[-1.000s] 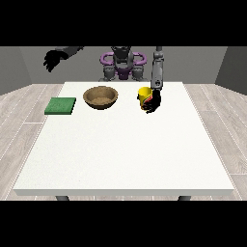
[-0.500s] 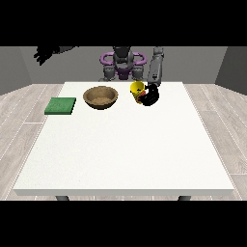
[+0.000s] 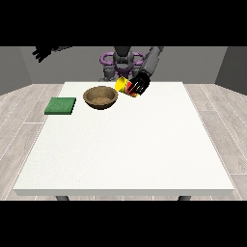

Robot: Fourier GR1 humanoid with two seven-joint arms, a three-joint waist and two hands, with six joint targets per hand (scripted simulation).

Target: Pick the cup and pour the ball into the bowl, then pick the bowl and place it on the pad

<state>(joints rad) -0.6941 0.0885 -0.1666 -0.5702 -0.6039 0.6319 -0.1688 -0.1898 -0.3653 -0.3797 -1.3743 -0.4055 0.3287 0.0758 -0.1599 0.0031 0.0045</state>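
A yellow cup (image 3: 122, 85) hangs tilted above the table, just right of the brown wooden bowl (image 3: 100, 97). The hand at the view's right (image 3: 139, 85) is curled round the cup, with some red showing between its fingers. The cup's mouth leans toward the bowl. The ball is not visible on its own. A green pad (image 3: 61, 105) lies flat at the table's left edge, left of the bowl. The hand at the view's left (image 3: 42, 52) is raised high, far out to the left and off the table, with its fingers spread.
The white table (image 3: 125, 144) stretches wide toward the camera. The robot's torso (image 3: 121, 61) stands behind the far edge. Wooden floor surrounds the table.
The hand at the view's right has lifted the cup, carried it left toward the bowl and tipped it. The hand at the view's left has shifted slightly higher up at the far left.
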